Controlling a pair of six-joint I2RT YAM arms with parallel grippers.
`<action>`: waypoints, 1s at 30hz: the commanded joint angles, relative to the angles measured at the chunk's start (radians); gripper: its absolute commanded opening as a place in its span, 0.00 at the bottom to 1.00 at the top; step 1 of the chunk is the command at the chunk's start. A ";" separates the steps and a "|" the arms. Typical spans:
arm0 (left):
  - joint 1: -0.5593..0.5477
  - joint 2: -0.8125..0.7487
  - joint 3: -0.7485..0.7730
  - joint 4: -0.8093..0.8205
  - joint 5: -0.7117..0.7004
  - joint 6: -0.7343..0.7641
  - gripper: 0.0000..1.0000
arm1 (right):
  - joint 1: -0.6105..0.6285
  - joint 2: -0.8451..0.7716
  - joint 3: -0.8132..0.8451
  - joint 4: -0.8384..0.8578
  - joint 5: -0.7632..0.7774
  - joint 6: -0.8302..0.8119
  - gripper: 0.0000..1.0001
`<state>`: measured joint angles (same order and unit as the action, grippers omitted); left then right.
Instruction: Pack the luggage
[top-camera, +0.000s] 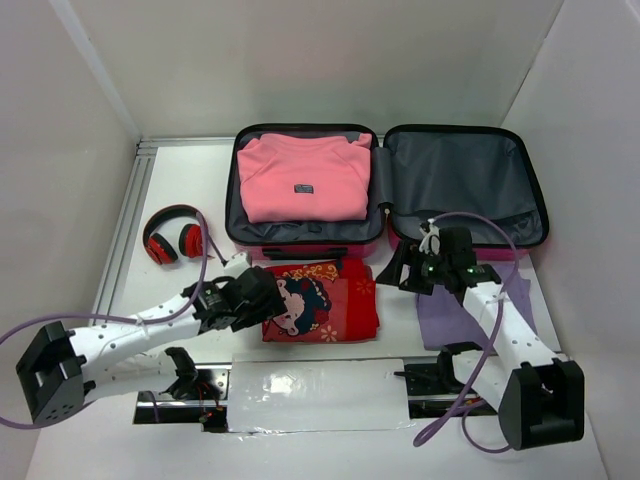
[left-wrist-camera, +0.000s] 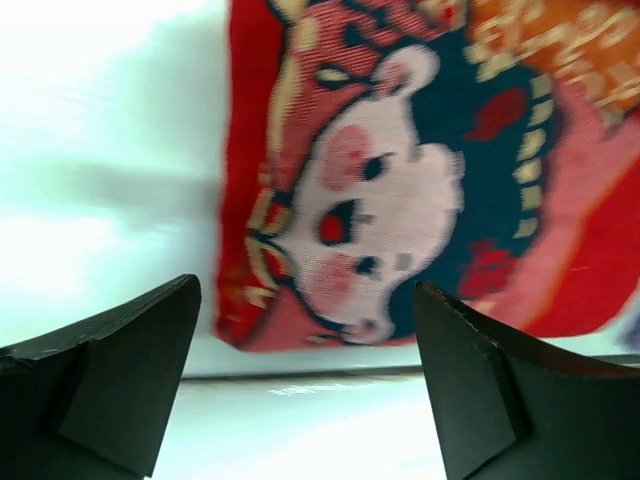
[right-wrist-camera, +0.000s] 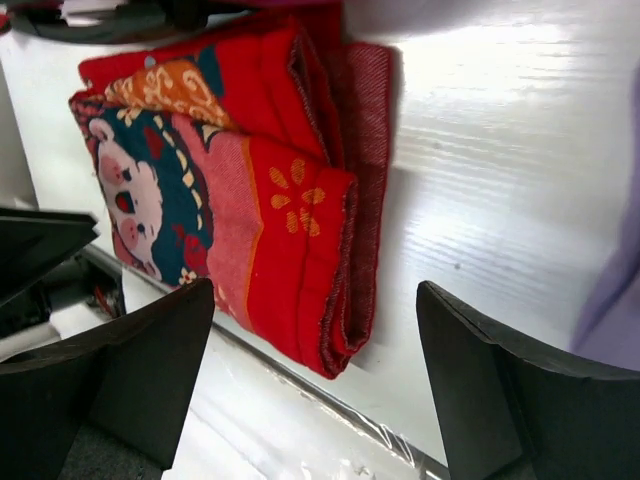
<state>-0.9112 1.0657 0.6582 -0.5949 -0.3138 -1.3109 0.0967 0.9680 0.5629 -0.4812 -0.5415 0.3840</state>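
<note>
Left wrist view has the left gripper (left-wrist-camera: 305, 300) spread wide with nothing between its dark fingers (left-wrist-camera: 120, 370); just ahead of them lies the near corner of a folded red cloth (left-wrist-camera: 400, 170) woven with a cartoon face. From above, that gripper sits at the cloth's left edge, though whether it touches the fabric cannot be told. The right gripper (right-wrist-camera: 315, 300) is also wide apart and holds nothing, and its camera looks along the cloth's folded right edge, where the layers show stacked. In the overhead view it hangs just off the cloth's right side, between it and a flat purple cloth (top-camera: 445, 320) that lies partly under the right arm. Both cloths rest on the white table (top-camera: 190, 180), near its front edge. Directly behind them the luggage (top-camera: 460, 185) lies open and flat, both halves up, its magenta edge close to the red cloth's far side. A folded pink sweater (top-camera: 300, 175) fills its left half; the right half shows only grey lining. Red-and-black headphones (top-camera: 172, 235) sit on the table left of the luggage, apart from it.
</note>
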 joint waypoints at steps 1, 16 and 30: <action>0.029 -0.041 -0.076 0.228 -0.007 0.185 0.99 | 0.043 0.015 -0.023 0.140 -0.049 -0.022 0.88; 0.166 0.079 -0.266 0.661 0.128 0.381 0.93 | 0.227 0.230 -0.166 0.348 0.075 0.033 0.83; 0.192 0.192 -0.275 0.670 0.110 0.368 0.52 | 0.367 0.458 -0.213 0.553 0.176 0.105 0.48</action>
<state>-0.7212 1.2312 0.4095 0.1020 -0.2146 -0.9497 0.4404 1.3457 0.4034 0.1116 -0.4900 0.4980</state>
